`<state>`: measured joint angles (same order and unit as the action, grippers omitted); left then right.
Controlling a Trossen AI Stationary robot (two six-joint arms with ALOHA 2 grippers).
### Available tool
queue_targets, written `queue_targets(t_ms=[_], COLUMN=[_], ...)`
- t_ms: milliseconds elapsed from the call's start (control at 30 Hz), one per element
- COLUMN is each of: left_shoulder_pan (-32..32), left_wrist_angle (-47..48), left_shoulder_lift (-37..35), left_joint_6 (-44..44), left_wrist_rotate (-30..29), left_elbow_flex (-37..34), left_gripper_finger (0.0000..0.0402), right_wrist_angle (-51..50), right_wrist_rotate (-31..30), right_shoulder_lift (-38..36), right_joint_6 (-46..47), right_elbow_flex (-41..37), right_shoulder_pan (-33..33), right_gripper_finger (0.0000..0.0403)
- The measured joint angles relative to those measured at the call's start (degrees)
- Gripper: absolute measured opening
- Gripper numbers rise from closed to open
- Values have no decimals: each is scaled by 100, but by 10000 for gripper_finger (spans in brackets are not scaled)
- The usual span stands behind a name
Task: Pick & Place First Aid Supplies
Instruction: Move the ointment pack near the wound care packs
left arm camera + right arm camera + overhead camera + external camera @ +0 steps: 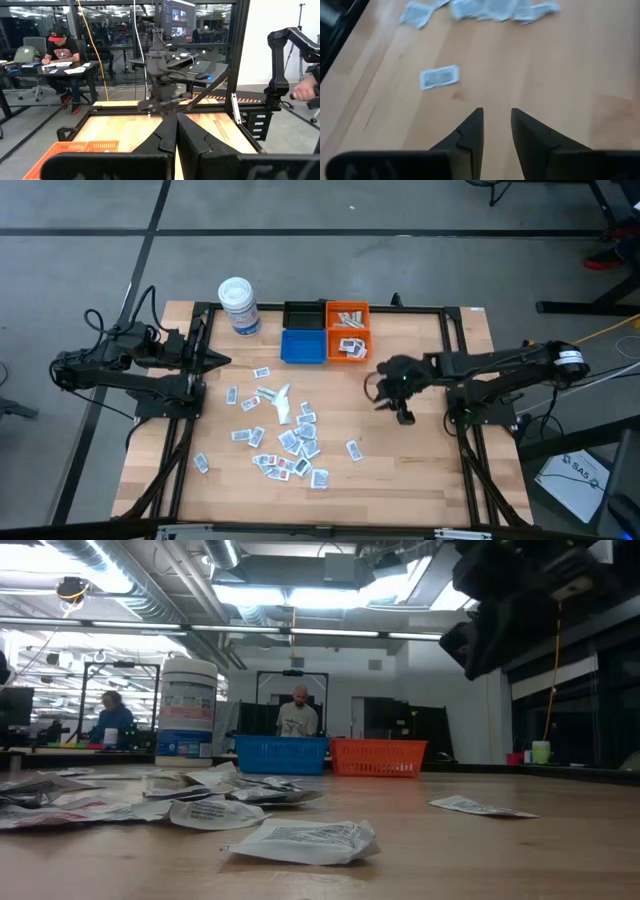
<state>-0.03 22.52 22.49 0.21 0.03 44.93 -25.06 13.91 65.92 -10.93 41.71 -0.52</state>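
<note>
The light wooden worktop (420,470) has a black metal frame around it. It stands on a grey floor. At the far edge stands a tall white round tub with a lid (239,306). Next to the tub are four small bins in a two-by-two block: a black plastic bin (303,315) behind a blue plastic bin (303,346), and two orange plastic bins to their right. The nearer orange bin already has some small white packets in it. Behind the worktop the room is big, with bright ceiling lights, desks and screens. A person in a light shirt (297,714) stands far back. Another person in a red cap (61,50) sits at a desk.

The small flat white first aid packets (285,435) lie spread out in the middle of the worktop, most of them in a loose heap. One single white packet (354,450) lies a little apart from the heap, on the side nearer the right arm.

The right pincer (402,408) hangs over bare wood, near the single packet but not touching it. Its two dark fingers (470,132) are a small way apart and hold nothing. The heap lies farther off.

The left pincer (222,361) waits at the left side of the worktop, near the tub. Its fingers are pressed together and hold nothing.
</note>
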Motion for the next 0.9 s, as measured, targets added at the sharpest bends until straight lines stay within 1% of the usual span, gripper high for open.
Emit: queue_targets(t_ms=[200, 433, 700, 900], left_shoulder_pan=[1, 0, 0, 1], left_wrist_angle=[0, 0, 0, 0], left_shoulder_lift=[0, -1, 1, 0], left_joint_6=[4, 0, 0, 4], left_wrist_rotate=[1, 1, -1, 0], left_elbow_flex=[0, 0, 0, 0], left_gripper_finger=[4, 4, 4, 4], right_wrist_angle=[255, 292, 245, 244], right_wrist_rotate=[62, 133, 131, 107], right_shoulder_lift=[539, 1524, 2585, 3162], right_joint_6=[-163, -131, 223, 344], right_elbow_flex=[44, 779, 1348, 1490], right_shoulder_pan=[712, 1351, 1842, 1920], right_gripper_finger=[100, 100, 100, 100])
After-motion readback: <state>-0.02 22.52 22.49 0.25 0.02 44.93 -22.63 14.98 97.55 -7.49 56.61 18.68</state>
